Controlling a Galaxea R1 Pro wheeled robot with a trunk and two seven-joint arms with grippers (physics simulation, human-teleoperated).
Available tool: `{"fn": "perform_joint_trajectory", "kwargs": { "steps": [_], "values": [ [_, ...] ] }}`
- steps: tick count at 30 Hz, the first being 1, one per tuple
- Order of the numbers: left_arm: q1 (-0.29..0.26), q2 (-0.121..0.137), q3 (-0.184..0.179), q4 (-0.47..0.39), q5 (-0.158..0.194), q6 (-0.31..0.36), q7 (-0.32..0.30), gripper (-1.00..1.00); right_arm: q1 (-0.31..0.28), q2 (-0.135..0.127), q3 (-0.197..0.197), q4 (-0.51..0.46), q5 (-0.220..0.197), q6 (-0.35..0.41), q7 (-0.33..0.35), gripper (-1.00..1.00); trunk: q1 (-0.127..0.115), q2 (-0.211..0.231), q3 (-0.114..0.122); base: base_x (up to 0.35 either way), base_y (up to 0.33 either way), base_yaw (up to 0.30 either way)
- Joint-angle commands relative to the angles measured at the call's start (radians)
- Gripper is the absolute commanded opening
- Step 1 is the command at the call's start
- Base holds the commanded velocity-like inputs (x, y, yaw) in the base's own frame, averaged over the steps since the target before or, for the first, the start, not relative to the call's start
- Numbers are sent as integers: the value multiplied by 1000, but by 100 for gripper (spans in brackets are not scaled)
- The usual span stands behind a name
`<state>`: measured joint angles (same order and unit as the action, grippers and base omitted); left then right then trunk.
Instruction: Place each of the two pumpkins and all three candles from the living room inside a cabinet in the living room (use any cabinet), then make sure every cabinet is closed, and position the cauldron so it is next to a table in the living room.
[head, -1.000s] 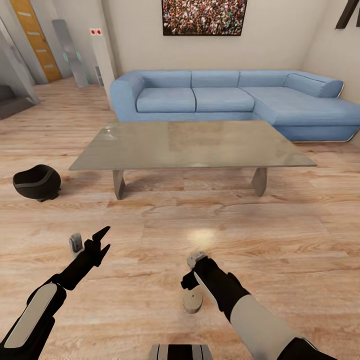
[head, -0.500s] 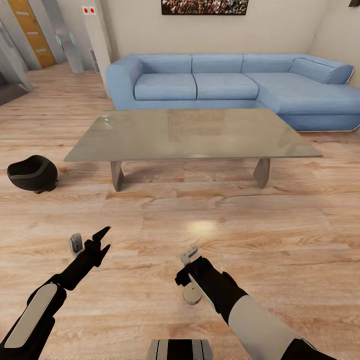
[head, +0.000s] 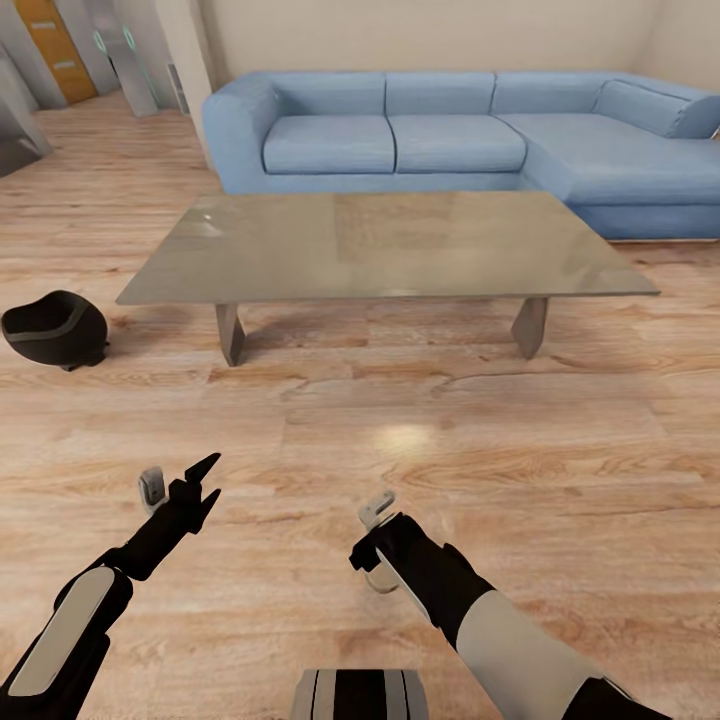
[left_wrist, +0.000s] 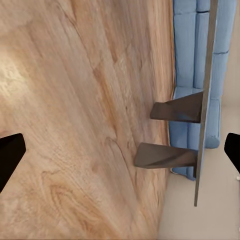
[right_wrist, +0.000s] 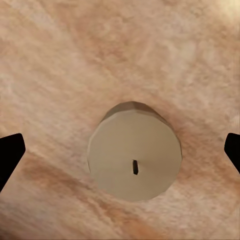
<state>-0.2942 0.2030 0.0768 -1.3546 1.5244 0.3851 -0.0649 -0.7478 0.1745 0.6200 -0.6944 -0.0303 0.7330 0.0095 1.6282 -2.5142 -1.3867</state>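
Observation:
A short beige candle (right_wrist: 134, 157) with a dark wick stands upright on the wood floor. My right gripper (right_wrist: 120, 152) hangs open straight above it, one black fingertip on each side, not touching it. In the head view the right gripper (head: 372, 552) covers most of the candle (head: 380, 580). My left gripper (head: 212, 478) is open and holds nothing, low over the floor at the left. The black cauldron (head: 55, 328) sits on the floor left of the grey low table (head: 390, 245), a short gap from its corner. The pumpkins and the cabinet are out of view.
A blue corner sofa (head: 450, 135) runs behind the table. The table's two grey legs (left_wrist: 172, 132) appear in the left wrist view. A white pillar (head: 185, 60) and a doorway lie at the back left. Open plank floor lies between me and the table.
The whole head view has shifted: table and sofa sit higher in the picture. My right gripper has moved slightly left, over the candle, covering more of it. The left arm has not moved.

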Motion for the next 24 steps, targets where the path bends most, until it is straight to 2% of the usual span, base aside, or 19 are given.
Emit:
{"fn": "perform_joint_trajectory", "kwargs": {
  "steps": [1, 4, 8, 11, 13, 19, 24],
  "values": [
    [0, 0, 1, 0, 7, 6, -1, 100, -1, 0, 1, -1, -2, 4, 0, 100, 0, -1, -5, 0, 0, 0],
    [0, 0, 1, 1, 7, 6, -1, 100, -1, 0, 1, -2, -2, 5, 0, 100, 2, -1, -16, 0, 0, 0],
    [0, 0, 1, 2, 7, 6, -1, 100, -1, 0, 1, -2, -2, 5, -5, 100, 2, -1, -16, 0, 0, 0],
    [0, 0, 1, 2, 7, 6, -1, 100, -1, 0, 1, -2, -8, 5, -82, 100, 2, -1, -20, 0, 0, 0],
    [0, 0, 1, 2, 7, 6, -1, 100, -1, 0, 1, -2, -10, 5, -100, 100, 3, -2, -28, 0, 0, 0],
    [0, 0, 1, 2, 6, 6, -1, 100, -1, 0, 1, -2, -11, 3, -107, 100, 3, -2, -32, 0, 0, 0],
    [0, 0, 1, 2, 6, 6, -1, 100, -1, 0, 1, -2, -11, 3, -106, 100, 6, -3, -51, 0, 0, 0]
  ]
}}
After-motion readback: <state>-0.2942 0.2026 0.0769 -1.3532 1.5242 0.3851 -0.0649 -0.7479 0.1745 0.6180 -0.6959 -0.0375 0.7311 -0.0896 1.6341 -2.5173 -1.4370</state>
